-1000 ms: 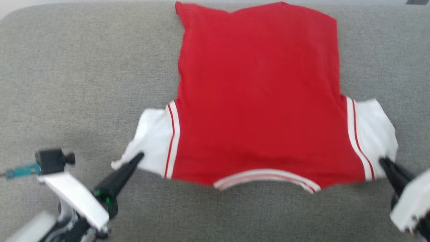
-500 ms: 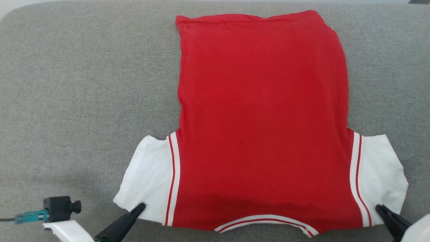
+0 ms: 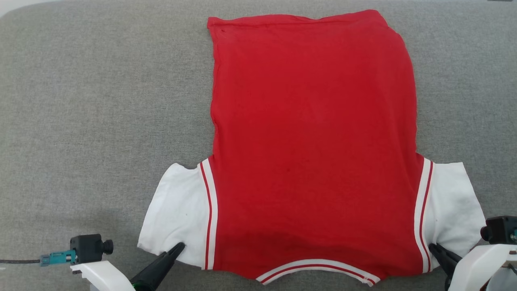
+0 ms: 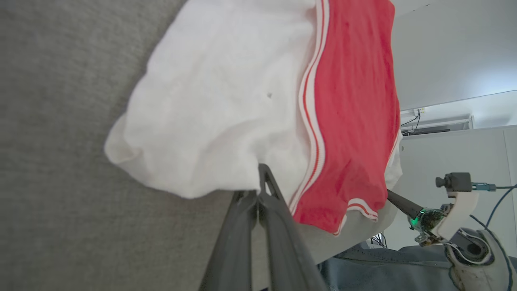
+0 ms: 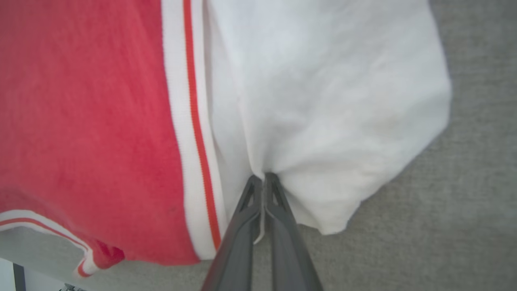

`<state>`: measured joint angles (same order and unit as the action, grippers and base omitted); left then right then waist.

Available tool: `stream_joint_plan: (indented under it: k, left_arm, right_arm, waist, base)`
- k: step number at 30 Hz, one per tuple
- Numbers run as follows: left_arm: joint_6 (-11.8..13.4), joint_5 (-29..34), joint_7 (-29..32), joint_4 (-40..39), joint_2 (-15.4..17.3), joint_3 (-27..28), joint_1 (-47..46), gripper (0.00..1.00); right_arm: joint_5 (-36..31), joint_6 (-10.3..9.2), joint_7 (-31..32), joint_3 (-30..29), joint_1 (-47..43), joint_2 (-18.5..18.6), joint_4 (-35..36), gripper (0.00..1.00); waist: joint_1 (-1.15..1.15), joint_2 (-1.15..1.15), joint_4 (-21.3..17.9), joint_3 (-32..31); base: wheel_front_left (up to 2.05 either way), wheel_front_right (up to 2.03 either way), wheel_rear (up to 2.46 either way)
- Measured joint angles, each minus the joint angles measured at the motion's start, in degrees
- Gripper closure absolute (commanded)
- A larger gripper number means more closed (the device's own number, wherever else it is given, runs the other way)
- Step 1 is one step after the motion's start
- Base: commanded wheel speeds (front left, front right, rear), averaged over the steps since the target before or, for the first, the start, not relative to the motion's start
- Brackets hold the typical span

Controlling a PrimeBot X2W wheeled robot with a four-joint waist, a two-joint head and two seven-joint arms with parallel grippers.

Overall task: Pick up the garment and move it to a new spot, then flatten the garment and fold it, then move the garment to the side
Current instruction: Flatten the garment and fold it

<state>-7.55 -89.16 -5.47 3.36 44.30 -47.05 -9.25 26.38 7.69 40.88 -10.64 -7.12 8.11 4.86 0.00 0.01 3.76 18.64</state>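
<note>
On the grey cushioned surface [image 3: 80,121] ahead of the robot, the garment [image 3: 315,141] is spread flat. Its long axis runs straight away from the body, with the collar trim [image 3: 319,270] at the near edge and the hem [image 3: 295,18] at the far edge. The white left sleeve [image 3: 177,210] is pinched at its near edge by the left hand [image 3: 177,247], whose fingers are pressed together on the cloth. The white right sleeve [image 3: 452,202] is gripped the same way by the right hand [image 3: 434,247]; in the right wrist view a sliver of white fabric is seen caught between the closed fingers [image 5: 278,210].

The whole red body thus lies beyond both hands and between them, and neither arm is placed nearer than the other. Flattening is judged to be nearly done. Any fold from this hold would probably be carried forward along the long axis, or inward across it, with both corners moved evenly so that the cloth is not skewed.
</note>
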Motion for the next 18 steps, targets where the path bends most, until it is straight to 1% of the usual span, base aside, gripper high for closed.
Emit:
stream_joint_plan:
  k: [2,3,4,5,7,10,14,16,18]
  left_arm:
    - [0.0,-0.1,0.0,0.1,-0.2,0.1,-0.1,1.00]
    - [0.0,-0.1,0.0,0.1,-0.2,0.1,-0.1,1.00]
    - [0.0,-0.1,-0.1,0.1,-0.2,0.0,-0.1,1.00]
    - [0.0,-0.1,-0.1,0.1,-0.3,0.1,-0.1,1.00]
    - [0.0,-0.1,-0.4,-0.1,-0.2,0.0,-0.2,1.00]
    - [0.0,0.2,-0.4,-0.9,-0.3,-0.2,-0.9,1.00]
    - [0.0,1.0,-0.7,-2.5,-0.1,-0.6,-1.4,1.00]
    - [0.0,1.3,-1.0,-3.3,-0.2,-0.9,-2.1,1.00]
    - [0.0,1.7,-1.2,-4.2,-0.2,-1.2,-2.8,1.00]
  right_arm:
    - [-0.4,0.01,-1.2,0.8,0.3,0.8,-0.5,1.00]
    - [-0.4,0.01,-1.2,0.8,0.3,0.8,-0.5,0.56]
    - [-0.9,0.08,-2.0,1.1,0.5,1.2,-0.6,0.03]
    - [-1.3,0.09,-2.5,1.2,0.6,1.4,-0.6,0.00]
    - [-2.0,0.09,-2.9,1.4,0.6,1.9,0.4,0.00]
    - [-1.7,0.07,-1.9,-0.5,0.7,3.2,5.1,0.00]
    - [-0.3,-0.20,2.6,-6.5,2.1,6.3,14.4,0.00]
    - [-0.2,-0.20,5.5,-8.7,5.8,7.8,17.7,0.00]
    - [-0.6,-0.20,8.2,-9.7,10.8,9.4,18.5,0.00]
  waist:
    - [0.00,0.00,0.0,0.2]
    - [0.00,0.00,0.0,0.2]
    - [0.00,0.00,0.0,0.3]
    - [0.00,0.00,0.0,0.4]
    - [0.00,0.00,0.1,0.6]
    - [0.00,0.00,0.8,0.9]
    - [0.00,0.00,1.8,1.4]
    - [0.00,0.00,2.4,1.8]
    - [0.00,0.00,3.0,2.4]
  base:
    - [0.00,0.00,0.00]
    - [0.00,0.00,0.00]
    - [0.00,0.00,0.00]
    - [0.00,0.00,0.00]
    - [0.00,0.00,0.00]
    - [0.00,0.00,0.00]
    - [0.00,0.00,0.00]
    - [0.00,0.00,0.00]
    - [0.00,0.00,0.00]
